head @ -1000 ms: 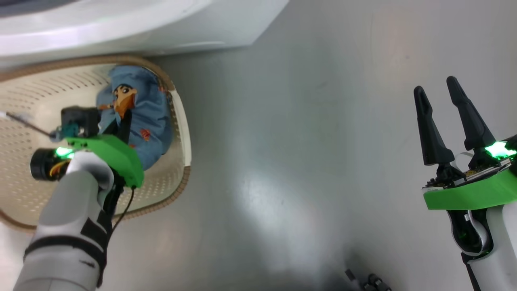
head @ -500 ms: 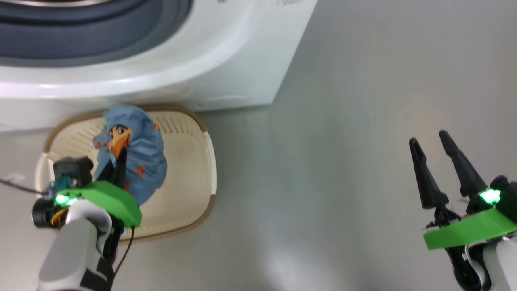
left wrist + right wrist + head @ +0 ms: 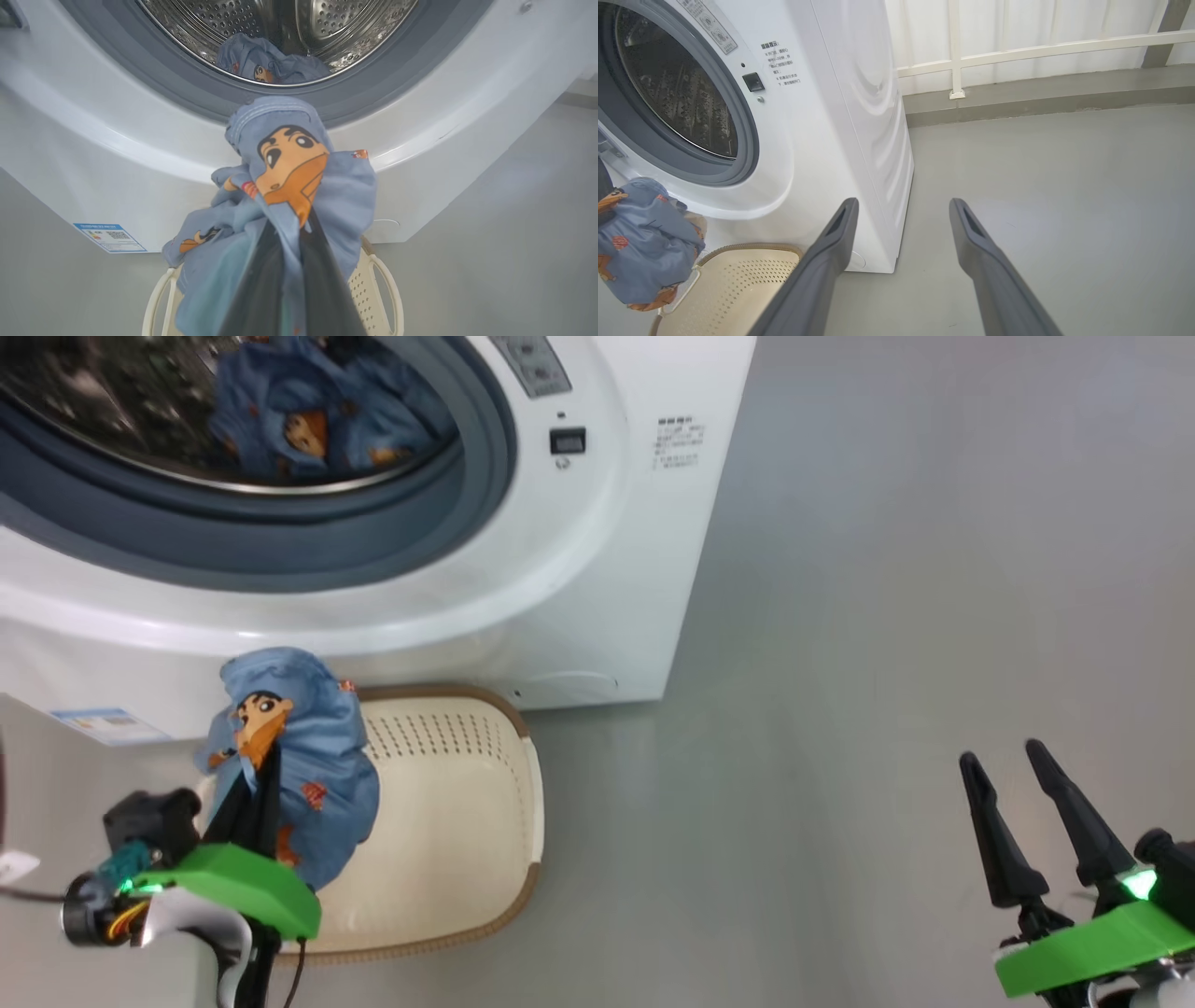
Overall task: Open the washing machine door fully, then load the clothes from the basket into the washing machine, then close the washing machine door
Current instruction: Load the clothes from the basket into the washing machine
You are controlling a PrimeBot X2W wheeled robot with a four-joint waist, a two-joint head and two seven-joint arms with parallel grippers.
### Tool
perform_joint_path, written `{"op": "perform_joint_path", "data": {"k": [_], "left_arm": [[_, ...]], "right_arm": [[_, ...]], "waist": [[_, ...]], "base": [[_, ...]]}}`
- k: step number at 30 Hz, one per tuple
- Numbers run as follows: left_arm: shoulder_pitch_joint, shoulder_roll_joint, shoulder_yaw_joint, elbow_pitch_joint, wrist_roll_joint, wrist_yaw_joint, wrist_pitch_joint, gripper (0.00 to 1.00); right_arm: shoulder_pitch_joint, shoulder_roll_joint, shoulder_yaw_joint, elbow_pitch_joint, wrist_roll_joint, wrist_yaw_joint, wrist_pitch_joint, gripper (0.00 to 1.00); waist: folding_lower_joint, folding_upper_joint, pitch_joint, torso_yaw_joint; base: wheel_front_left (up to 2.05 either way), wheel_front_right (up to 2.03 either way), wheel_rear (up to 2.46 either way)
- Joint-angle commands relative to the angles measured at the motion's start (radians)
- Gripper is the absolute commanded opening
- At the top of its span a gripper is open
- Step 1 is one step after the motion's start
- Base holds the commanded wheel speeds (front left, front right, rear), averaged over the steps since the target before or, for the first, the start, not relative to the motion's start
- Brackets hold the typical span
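Washing machine [image 3: 597,569]: big white box-shaped front-loader on the grey floor [image 3: 887,616], round mouth uncovered.
Drum [image 3: 327,28]: perforated steel. It holds one crumpled light-blue garment with an orange-brown cartoon print [image 3: 266,65], low behind the grey rubber gasket [image 3: 280,551].
Basket [image 3: 448,821]: cream-white perforated plastic with a brown woven-look rim, just in front of the machine's base.
Held garment [image 3: 308,756]: light-blue cartoon-print cloth, bunched, hanging over the basket's left part, below the drum mouth.
Left gripper [image 3: 264,761]: clenched on the held garment.
Right gripper [image 3: 999,756]: fingers spread, empty, over the floor well right of the machine.

Light-blue clothes [image 3: 322,761] with orange-brown cartoon figures, cream perforated basket [image 3: 448,821] with brown rim, white washing machine [image 3: 607,569], grey floor [image 3: 887,616]
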Motion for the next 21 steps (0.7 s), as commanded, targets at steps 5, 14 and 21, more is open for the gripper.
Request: {"op": "perform_joint_path", "data": {"k": [5, 14, 21], "left_arm": [[0.092, 0.020, 0.040, -0.130, 0.028, -0.002, -0.008, 0.00], [0.286, 0.003, 0.060, -0.335, 0.048, -0.002, -0.008, 0.00], [0.414, -0.018, 0.074, -0.484, 0.058, 0.011, -0.008, 0.00]], "right_arm": [[0.057, -0.021, 0.004, -0.017, -0.014, 0.003, -0.005, 1.00], [0.133, -0.015, -0.022, -0.027, -0.021, 0.003, -0.005, 1.00], [0.167, -0.012, -0.044, -0.041, -0.023, 0.003, -0.005, 1.00]], "waist": [[0.0002, 0.0000, -0.102, 0.029], [0.0002, 0.0000, -0.174, 0.031], [0.0002, 0.0000, -0.186, 0.037]], "base": [[0.00, 0.00, 0.00], [0.00, 0.00, 0.00], [0.00, 0.00, 0.00]]}}
